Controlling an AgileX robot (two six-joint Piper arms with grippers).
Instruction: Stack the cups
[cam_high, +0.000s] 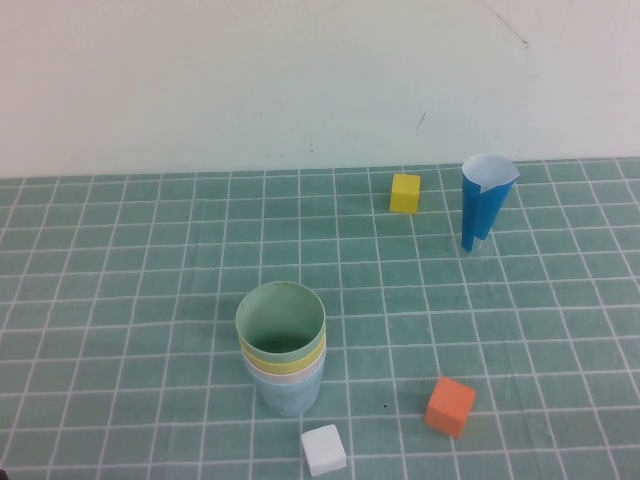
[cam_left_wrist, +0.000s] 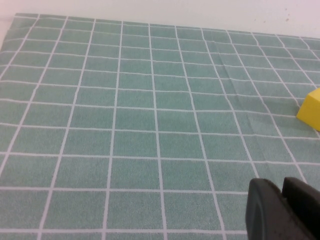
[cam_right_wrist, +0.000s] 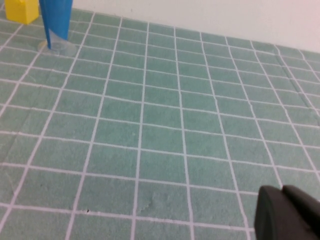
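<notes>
The four cups stand nested in one upright stack at the front centre of the green checked cloth. The green cup is on top, with the yellow cup's rim under it, then the pink cup, and the light blue cup at the bottom. Neither gripper shows in the high view. My left gripper is shut and empty over bare cloth in the left wrist view. My right gripper is shut and empty over bare cloth in the right wrist view. No cup of the stack shows in either wrist view.
A tall dark-blue cone cup stands at the back right, beside a yellow cube. An orange cube and a white cube lie just front-right of the stack. The yellow cube also shows in the left wrist view.
</notes>
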